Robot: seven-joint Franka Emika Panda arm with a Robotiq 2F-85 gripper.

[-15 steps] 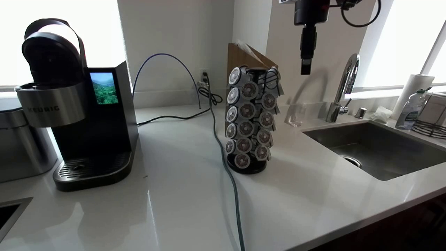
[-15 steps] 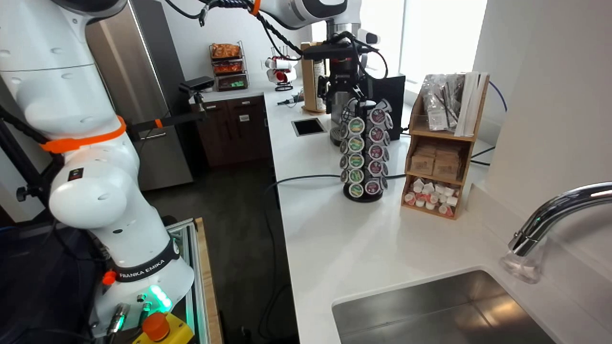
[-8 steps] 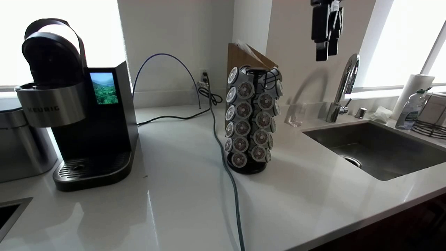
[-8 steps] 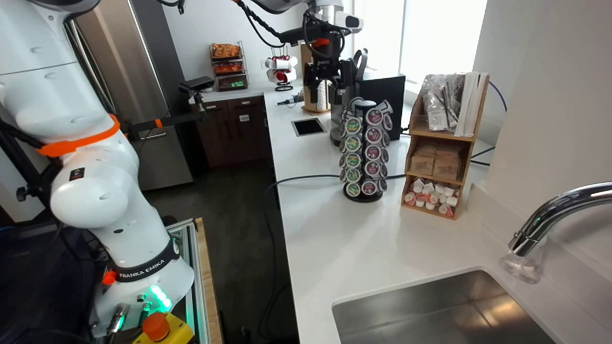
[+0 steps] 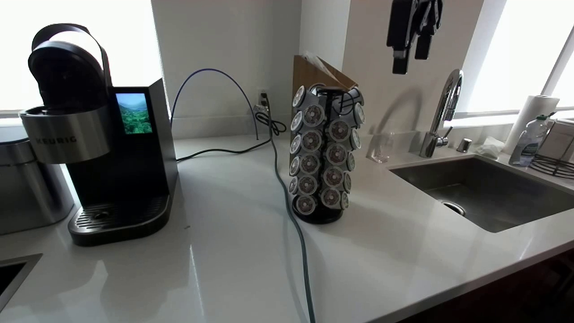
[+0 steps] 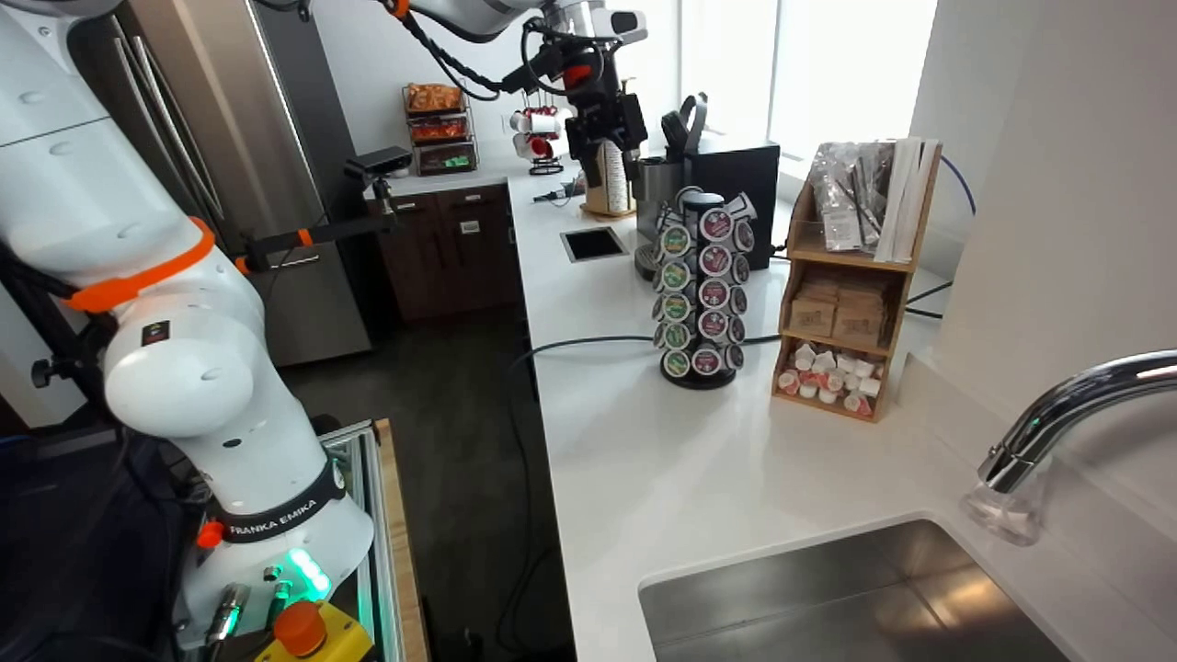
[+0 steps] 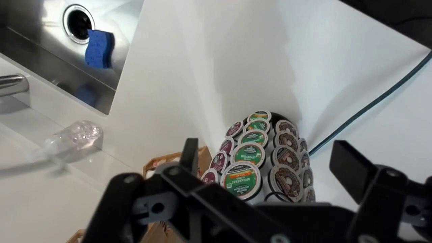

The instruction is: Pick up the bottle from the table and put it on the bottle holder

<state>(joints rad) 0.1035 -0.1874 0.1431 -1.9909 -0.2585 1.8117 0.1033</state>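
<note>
what the task calls the bottle i take to be a coffee pod, though i cannot tell which: the pods i can make out, such as the green-faced pod [image 7: 241, 180] nearest my wrist camera, are seated in the bottle holder [image 5: 319, 217], and i cannot spot a loose one on the desk [image 5: 237, 251]. i'd expect such a pod to weigh next to nothing: a stiff plastic cup, slick on the sides, with a thin lid that could dent or tear if i pressed it. i would take it by the cup wall just under the rim, squeezing lightly so the lip keeps it from slipping, and leave the printed face alone. my jaws are spread wide, with nothing pinched between them. in the wrist view the columns of pods show in the gap between my jaws, but beyond their ends; in both exterior views the jaws hang off to one side of the holder and look higher than its top, apart from every pod. i judge the pod may already be in its slot; otherwise it is hidden from me.
</note>
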